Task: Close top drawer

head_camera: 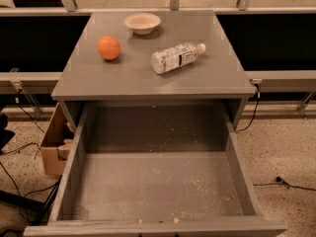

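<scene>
Standing fully extended from the cabinet point(138, 80), the top drawer point(153, 186) fills the foreground; the gripper is out of view, so its state cannot be told. Hazard: an abrupt shove could roll the bottle point(175, 57) or orange point(108, 47) off.

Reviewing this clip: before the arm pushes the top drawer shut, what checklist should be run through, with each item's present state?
1. Top drawer open, ready for a push: ok.
2. Nothing inside to jam it: ok, only crumbs on its floor.
3. Orange, bowl and bottle sit back from the front edge of the cabinet top: ok, though the bottle lies on its side and may roll.
4. Gripper placed at the drawer front: not ok, it is not in view.
5. Handle reachable: cannot tell, the front face is hidden.
6. Cardboard box at the left leaves the drawer's path free: cannot tell.
</scene>
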Robot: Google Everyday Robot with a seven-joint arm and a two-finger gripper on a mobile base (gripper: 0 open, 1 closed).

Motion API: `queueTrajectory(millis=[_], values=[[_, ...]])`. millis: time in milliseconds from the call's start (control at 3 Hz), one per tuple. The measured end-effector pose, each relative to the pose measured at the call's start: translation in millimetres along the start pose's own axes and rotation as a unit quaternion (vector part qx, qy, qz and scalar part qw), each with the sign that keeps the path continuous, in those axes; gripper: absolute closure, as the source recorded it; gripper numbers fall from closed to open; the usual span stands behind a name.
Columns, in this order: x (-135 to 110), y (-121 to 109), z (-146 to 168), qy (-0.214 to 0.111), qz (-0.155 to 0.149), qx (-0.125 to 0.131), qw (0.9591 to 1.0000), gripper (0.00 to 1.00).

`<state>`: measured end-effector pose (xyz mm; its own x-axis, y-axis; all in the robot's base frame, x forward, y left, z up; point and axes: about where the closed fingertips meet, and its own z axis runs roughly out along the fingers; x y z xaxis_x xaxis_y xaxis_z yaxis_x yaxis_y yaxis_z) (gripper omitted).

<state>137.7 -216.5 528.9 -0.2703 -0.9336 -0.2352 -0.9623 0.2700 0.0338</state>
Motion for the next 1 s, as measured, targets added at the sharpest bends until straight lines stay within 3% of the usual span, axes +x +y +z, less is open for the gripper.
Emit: queueTrajectory(millis=[333,667,1000], values=[[-49,-33,3,-0.031,-0.057,0.027,0.9975,1.0],[-82,-64,3,-0.045,-0.091,0.047,0.9937,1.0],[-104,-93,10,-0.055,-0.105,0.054,0.9914,1.0]])
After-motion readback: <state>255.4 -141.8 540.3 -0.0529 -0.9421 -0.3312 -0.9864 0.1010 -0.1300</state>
